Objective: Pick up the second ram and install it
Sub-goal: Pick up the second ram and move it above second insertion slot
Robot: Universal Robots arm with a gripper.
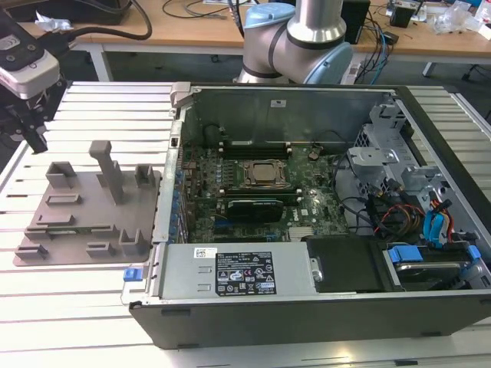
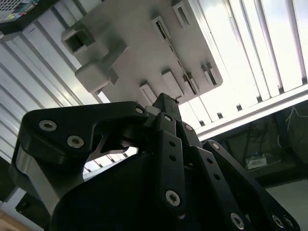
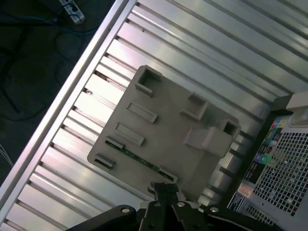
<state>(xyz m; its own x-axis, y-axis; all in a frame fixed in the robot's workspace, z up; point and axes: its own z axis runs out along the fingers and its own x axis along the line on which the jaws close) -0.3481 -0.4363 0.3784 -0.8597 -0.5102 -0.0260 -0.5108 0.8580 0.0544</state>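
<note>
Second ram (image 3: 138,157) not picked up yet: it sits edge-up in a slot of the grey tray (image 3: 166,122), on the slatted table (image 1: 84,314) beside the open computer case (image 1: 307,318).
Stick's long axis points toward the case. Gripper (image 1: 36,140) hangs fingers-down over the tray's far corner at the exterior view's left, so the stick is below it and clearly apart. Fingertips look pressed together, nothing between them.

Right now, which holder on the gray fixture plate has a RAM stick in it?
The long holder at the edge of the fixture plate: the second ram, a thin green strip, lies in it. The other pockets look bare gray.
</note>
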